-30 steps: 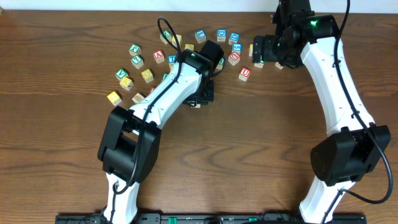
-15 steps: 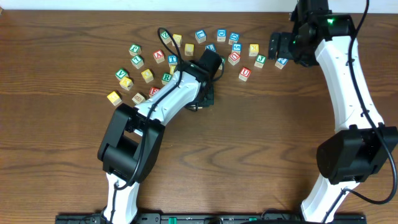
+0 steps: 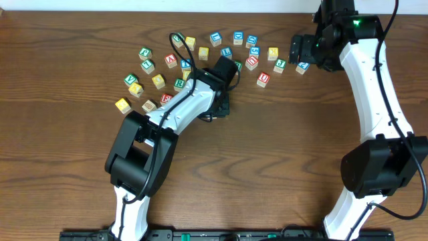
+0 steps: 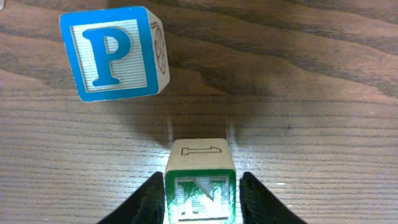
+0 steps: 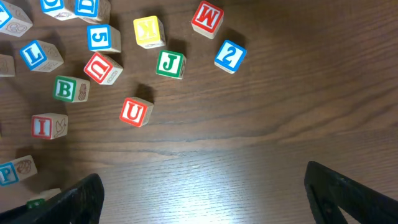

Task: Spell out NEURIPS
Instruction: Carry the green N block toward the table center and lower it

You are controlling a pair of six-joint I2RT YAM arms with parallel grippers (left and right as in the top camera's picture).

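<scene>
My left gripper [image 4: 200, 202] is opening around a green N block [image 4: 200, 186] that rests on the wooden table. A blue P block [image 4: 115, 53] stands just beyond it to the left. In the overhead view the left gripper [image 3: 224, 104] is below the arc of letter blocks. My right gripper [image 5: 202, 193] is open and empty over bare wood, at the right end of the arc in the overhead view [image 3: 311, 48]. The right wrist view shows two red U blocks [image 5: 134, 112] [image 5: 102, 66] and a red I block [image 5: 42, 126].
Several more letter blocks lie in an arc across the back of the table [image 3: 200, 50], among them a green J [image 5: 171, 64], a blue 2 [image 5: 230, 56], a red M [image 5: 208, 17] and a green B [image 5: 65, 89]. The left arm covers part of the arc.
The right arm swung right, off the blocks near the J. The left gripper shifted down, then held still around the N block.
</scene>
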